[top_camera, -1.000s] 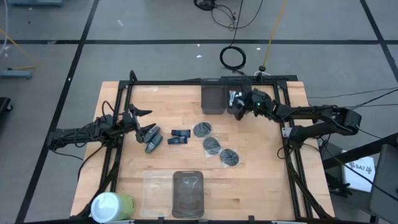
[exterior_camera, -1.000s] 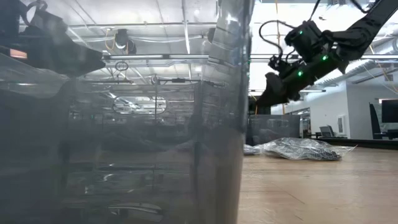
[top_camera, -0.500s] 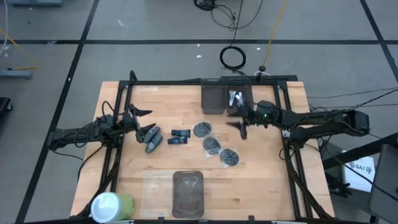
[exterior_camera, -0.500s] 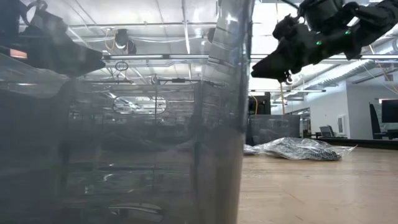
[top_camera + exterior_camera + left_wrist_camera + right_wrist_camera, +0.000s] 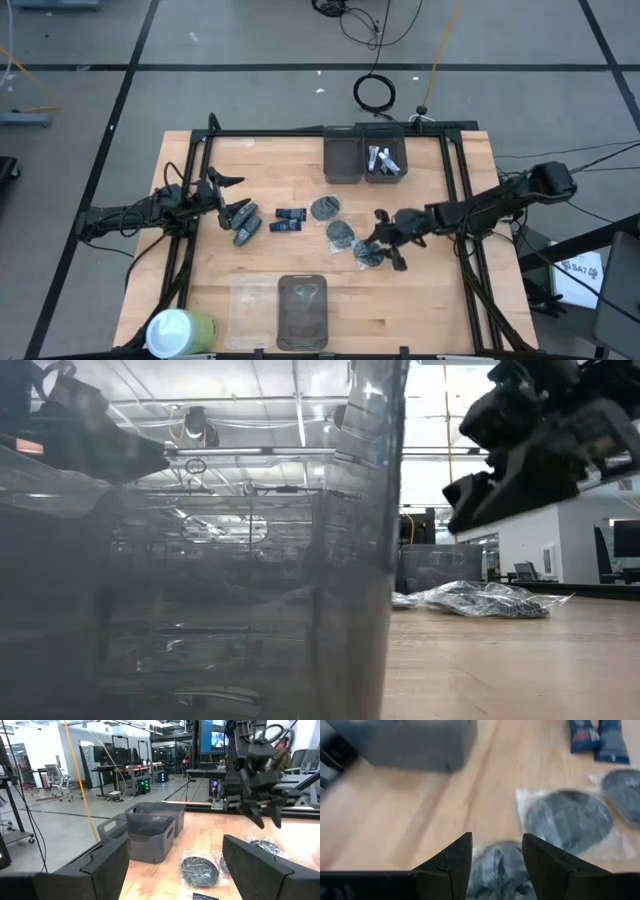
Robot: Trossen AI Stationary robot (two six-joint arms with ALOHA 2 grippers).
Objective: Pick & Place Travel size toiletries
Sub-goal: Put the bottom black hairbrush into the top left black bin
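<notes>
In the high view, three dark grey round packets (image 5: 325, 208), (image 5: 341, 232), (image 5: 369, 253) lie flat mid-table. Two dark blue packs (image 5: 288, 219) lie to their left, and two grey oblong bottles (image 5: 246, 231) beyond those. White tubes (image 5: 380, 160) sit in the right-hand far bin (image 5: 392, 178). My right gripper (image 5: 385, 240) hangs open over the nearest round packet (image 5: 500, 865), its fingers on either side above it; the low view shows the right gripper (image 5: 480, 500) well above the tabletop. My left gripper (image 5: 232, 197) waits open at the left, next to the grey bottles.
Two dark bins (image 5: 343, 160) stand side by side at the far edge. A clear lidded container (image 5: 301, 305) sits at the near edge and fills most of the low view. A white-and-green cylinder (image 5: 180, 332) lies at the near left corner. Black frame rails (image 5: 455, 190) run along both sides.
My right gripper has moved from over the far right-hand bin toward the table's near edge and somewhat left, and now hangs over the nearest round packet. The left arm and all the items have stayed where they were.
</notes>
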